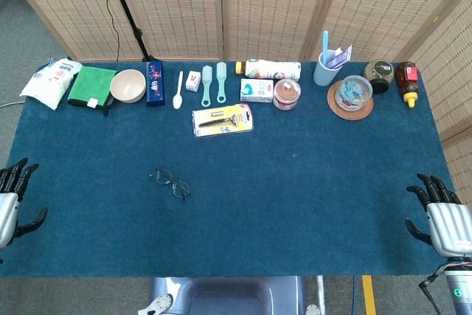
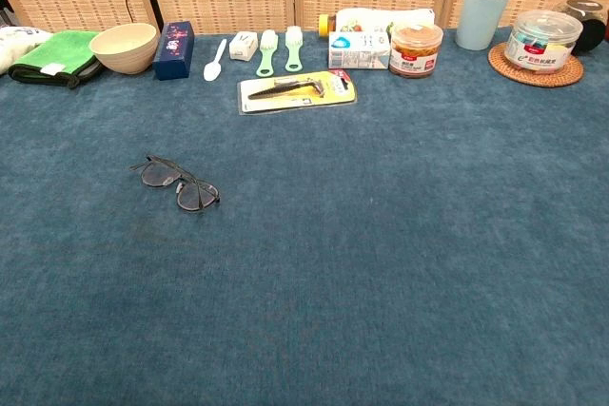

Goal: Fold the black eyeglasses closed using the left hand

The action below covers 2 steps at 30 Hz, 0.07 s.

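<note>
Both hands empty; one eyeglasses [image 1: 170, 183]

left hand [image 1: 9, 201]: black, slender, segmented fingers and a black thumb; silver-grey plate over the back; only part shows at the left edge of the head view.
right hand [image 1: 442, 220]: black segmented fingers and thumb; light silver-grey back plate with faint ribbed lines.
right wrist: pale grey cuff below the hand, with thin dark cables beside it and a small teal-blue spot.
</note>
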### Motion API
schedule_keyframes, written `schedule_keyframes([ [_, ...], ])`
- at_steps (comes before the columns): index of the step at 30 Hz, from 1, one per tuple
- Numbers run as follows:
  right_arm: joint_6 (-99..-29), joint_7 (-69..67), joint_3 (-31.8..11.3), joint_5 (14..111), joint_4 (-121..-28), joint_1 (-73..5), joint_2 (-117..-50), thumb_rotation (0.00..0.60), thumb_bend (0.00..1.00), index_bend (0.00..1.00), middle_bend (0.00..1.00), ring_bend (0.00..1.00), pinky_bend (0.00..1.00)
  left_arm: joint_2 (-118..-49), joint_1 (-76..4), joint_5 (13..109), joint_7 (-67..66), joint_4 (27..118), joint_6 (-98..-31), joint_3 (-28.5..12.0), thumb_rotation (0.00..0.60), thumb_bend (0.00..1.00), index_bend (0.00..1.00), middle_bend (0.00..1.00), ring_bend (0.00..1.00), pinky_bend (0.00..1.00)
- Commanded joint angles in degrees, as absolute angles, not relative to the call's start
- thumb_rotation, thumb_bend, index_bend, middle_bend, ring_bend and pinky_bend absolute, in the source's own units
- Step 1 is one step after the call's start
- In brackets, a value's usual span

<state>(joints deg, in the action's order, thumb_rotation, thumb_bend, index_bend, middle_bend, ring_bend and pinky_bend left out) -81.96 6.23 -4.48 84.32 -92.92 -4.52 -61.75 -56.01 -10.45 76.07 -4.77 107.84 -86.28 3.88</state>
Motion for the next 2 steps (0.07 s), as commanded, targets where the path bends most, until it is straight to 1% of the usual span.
schedule_keyframes([
  [1, -82.0, 6.1, -4.4, 84.5, -92.8, -4.6, -61.8, 0.6, 0.27, 0.27, 0.14, 0.11, 0.25, -56.4, -9.3, 77.7, -5.4, 108.0, -88.0, 3.0, 0.6, 0.31, 0.1, 0.0, 0.0, 0.0],
  [2, -82.0, 6.0, -4.3, 84.5, -92.8, -4.5, -61.8, 0.6, 0.27, 0.27, 0.14, 0.11, 0.25, -56.7, -9.1, 77.9, -5.3, 107.8, -88.4, 2.8, 0.6, 0.31, 0.1, 0.0, 0.0, 0.0],
])
